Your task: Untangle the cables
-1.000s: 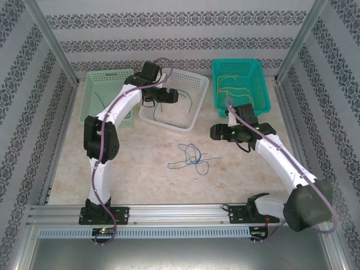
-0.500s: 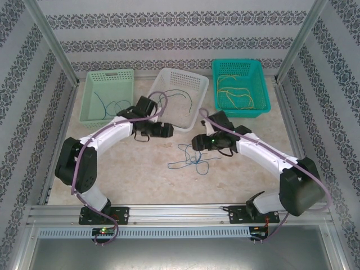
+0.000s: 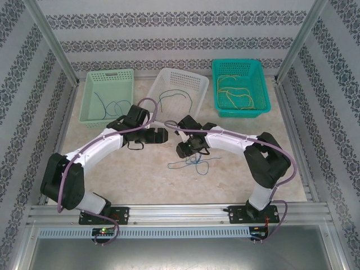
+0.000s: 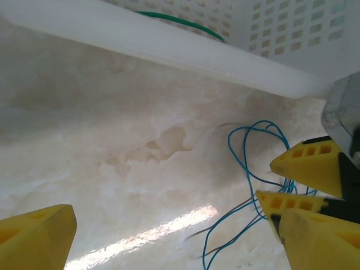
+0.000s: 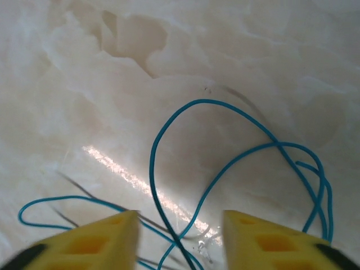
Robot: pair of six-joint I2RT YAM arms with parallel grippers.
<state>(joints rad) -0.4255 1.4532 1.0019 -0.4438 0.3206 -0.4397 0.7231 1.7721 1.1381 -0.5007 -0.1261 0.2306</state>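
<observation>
Just before the white basket, right gripper straddles the blue cables, half-spread, nothing pinched yet, likely poised to grip, with left gripper beside it, spread wide.

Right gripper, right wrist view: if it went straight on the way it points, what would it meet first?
Most likely the blue cable: a strand runs between the open jaws of the right gripper. The table lies right under it; depth is hard to judge.

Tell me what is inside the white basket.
A green cable lies in the white basket. The left arm and right arm cover its near edge, so anything there is hidden.
</observation>
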